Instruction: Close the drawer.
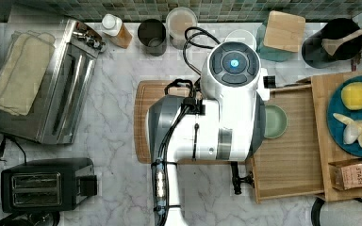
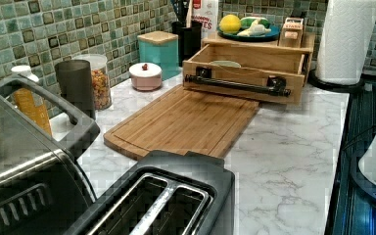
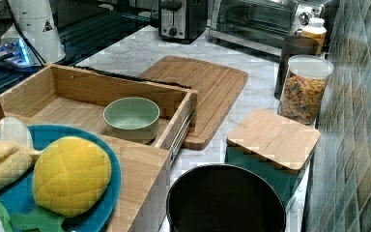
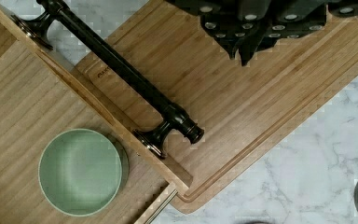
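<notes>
drawer (image 3: 72, 111) open, slatted bamboo; round black bar handle (image 4: 121, 72)

I note a grooved cutting board (image 2: 183, 122) flat on the marble counter (image 2: 284, 161). Green bowl (image 3: 131, 117) sits upright. Blue plate (image 3: 101, 159) carries a yellow toy fruit (image 3: 70, 175). Teal box with a wooden lid (image 3: 270, 140) stands near the tiled wall, just beside a black pot (image 3: 224, 200). Cereal jar (image 3: 303, 89) and dark cup (image 2: 74, 84) side by side. Toaster (image 1: 47, 184) and toaster oven (image 1: 59, 84) at the top view's left. Paper towel roll (image 2: 345, 39) upright.
</notes>
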Robot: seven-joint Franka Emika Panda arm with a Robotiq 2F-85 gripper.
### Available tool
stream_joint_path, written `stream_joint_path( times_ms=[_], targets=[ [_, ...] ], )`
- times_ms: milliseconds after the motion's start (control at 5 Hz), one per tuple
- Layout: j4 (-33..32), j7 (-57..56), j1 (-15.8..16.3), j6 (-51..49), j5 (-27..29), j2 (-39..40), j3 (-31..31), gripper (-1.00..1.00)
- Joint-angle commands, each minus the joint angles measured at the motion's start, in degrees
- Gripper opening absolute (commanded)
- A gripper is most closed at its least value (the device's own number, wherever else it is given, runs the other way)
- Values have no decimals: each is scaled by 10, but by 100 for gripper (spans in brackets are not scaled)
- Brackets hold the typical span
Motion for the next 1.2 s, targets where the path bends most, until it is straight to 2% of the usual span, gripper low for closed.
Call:
stream_joint_path(
  times_ms=[200,400,600,800,1000,1200],
  targets=[
    [0,0,0,0,0,0,0,-100],
    [-18,-75,2,5,4,-9,5,-100],
    [-98,-161,15,83,-18,-53,19,-100],
    [-100,-214,14,62,-2,-55,40,-100],
    [-138,-238,37,94,-30,-68,39,-100],
    [-188,-282,45,142,-56,-84,39,-100]
  ],
)
